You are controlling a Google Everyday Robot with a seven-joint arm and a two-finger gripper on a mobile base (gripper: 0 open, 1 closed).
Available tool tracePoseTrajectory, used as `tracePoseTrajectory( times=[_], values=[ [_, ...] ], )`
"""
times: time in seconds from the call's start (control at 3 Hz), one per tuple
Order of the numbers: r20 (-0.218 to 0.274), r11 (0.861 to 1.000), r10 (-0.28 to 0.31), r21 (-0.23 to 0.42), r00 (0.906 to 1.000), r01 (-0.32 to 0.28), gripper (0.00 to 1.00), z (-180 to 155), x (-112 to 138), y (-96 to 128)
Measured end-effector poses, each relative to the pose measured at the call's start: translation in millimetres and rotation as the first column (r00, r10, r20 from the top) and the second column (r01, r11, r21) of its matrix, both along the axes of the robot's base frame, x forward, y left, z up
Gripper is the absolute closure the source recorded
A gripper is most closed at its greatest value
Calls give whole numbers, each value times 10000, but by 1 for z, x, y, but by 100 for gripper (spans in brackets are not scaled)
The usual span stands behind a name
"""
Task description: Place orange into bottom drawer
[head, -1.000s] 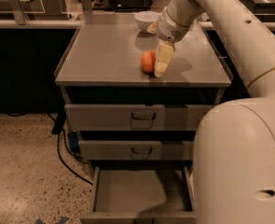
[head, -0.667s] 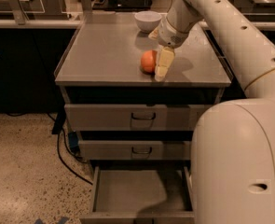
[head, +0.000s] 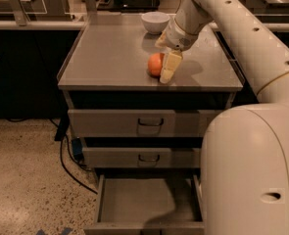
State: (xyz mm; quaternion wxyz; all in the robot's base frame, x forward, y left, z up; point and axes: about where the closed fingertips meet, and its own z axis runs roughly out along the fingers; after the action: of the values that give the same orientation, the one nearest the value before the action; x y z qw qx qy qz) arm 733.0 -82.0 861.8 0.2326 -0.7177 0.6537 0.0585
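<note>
The orange (head: 155, 64) sits on the grey cabinet top (head: 109, 58), towards its front and right of centre. My gripper (head: 165, 71) reaches down from the upper right and is right against the orange's right side, low over the cabinet top. The bottom drawer (head: 144, 199) is pulled open below. Its grey tray shows nothing inside.
A white bowl (head: 155, 21) stands at the back of the cabinet top, behind the orange. The top drawer (head: 150, 123) and the middle drawer (head: 149, 157) are closed. My own white body (head: 252, 170) fills the lower right. A dark cable (head: 68, 165) lies on the speckled floor to the left.
My wrist has shifted slightly by the orange. The orange has not moved and the bottom drawer stays open.
</note>
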Motion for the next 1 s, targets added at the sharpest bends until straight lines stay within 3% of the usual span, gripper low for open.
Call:
tracePoseTrajectory(
  times=[1.0],
  values=[
    [0,10000,0,0,10000,0,89,0,0,0]
  ],
)
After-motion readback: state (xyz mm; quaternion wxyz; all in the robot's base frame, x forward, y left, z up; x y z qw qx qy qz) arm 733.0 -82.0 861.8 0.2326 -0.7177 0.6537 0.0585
